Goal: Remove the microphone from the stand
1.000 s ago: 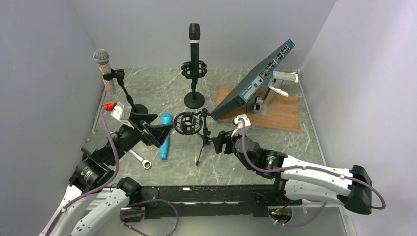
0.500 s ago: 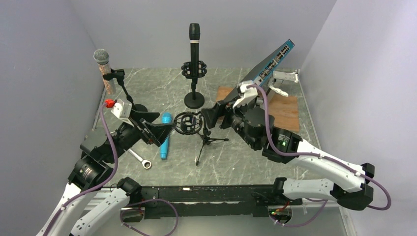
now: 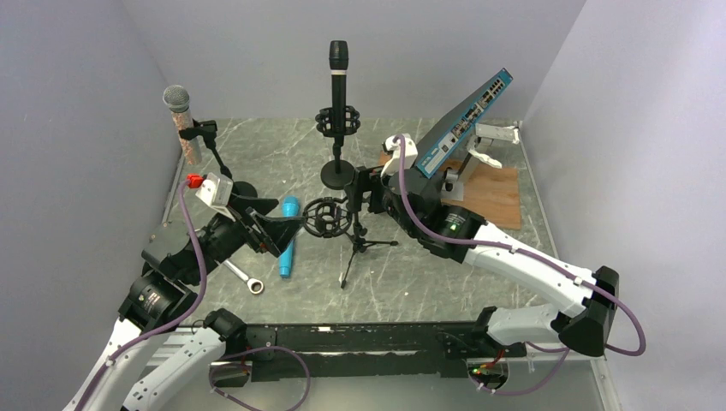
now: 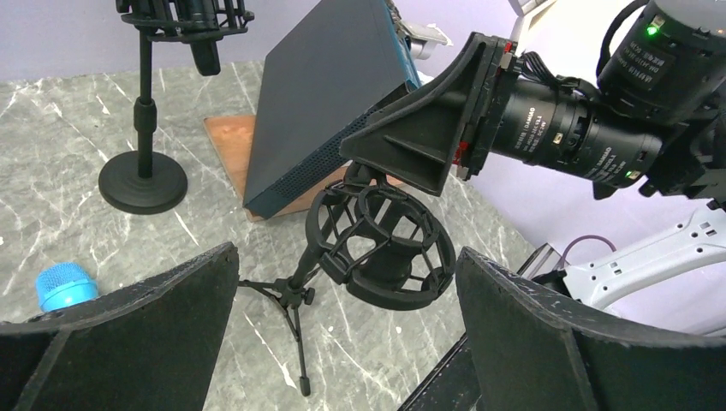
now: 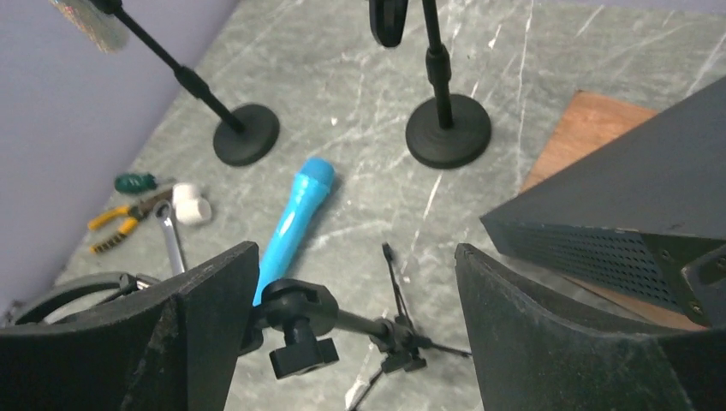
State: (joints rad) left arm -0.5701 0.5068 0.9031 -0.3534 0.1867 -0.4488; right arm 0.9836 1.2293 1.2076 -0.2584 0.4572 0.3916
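Observation:
A black microphone (image 3: 339, 81) stands upright in a shock mount on a round-base stand (image 3: 338, 175) at the back. A silver-headed microphone (image 3: 179, 116) sits in a clip stand at the far left. A blue microphone (image 3: 288, 236) lies on the table, also in the right wrist view (image 5: 295, 218). A small tripod stand carries an empty shock mount (image 3: 327, 215), seen close in the left wrist view (image 4: 381, 244). My left gripper (image 3: 289, 226) is open just left of that mount. My right gripper (image 3: 360, 192) is open just behind and right of it, above the tripod's arm (image 5: 300, 318).
A tilted network switch (image 3: 454, 128) rests on a bracket over a wooden board (image 3: 492, 201) at the back right. A wrench (image 3: 243, 277), pliers (image 5: 120, 227), a screwdriver (image 5: 137, 181) and a white piece (image 5: 193, 207) lie at the left. Grey walls enclose the table.
My right arm has swung from the near right of the tripod up and left, to just behind the empty shock mount. My left gripper has barely moved.

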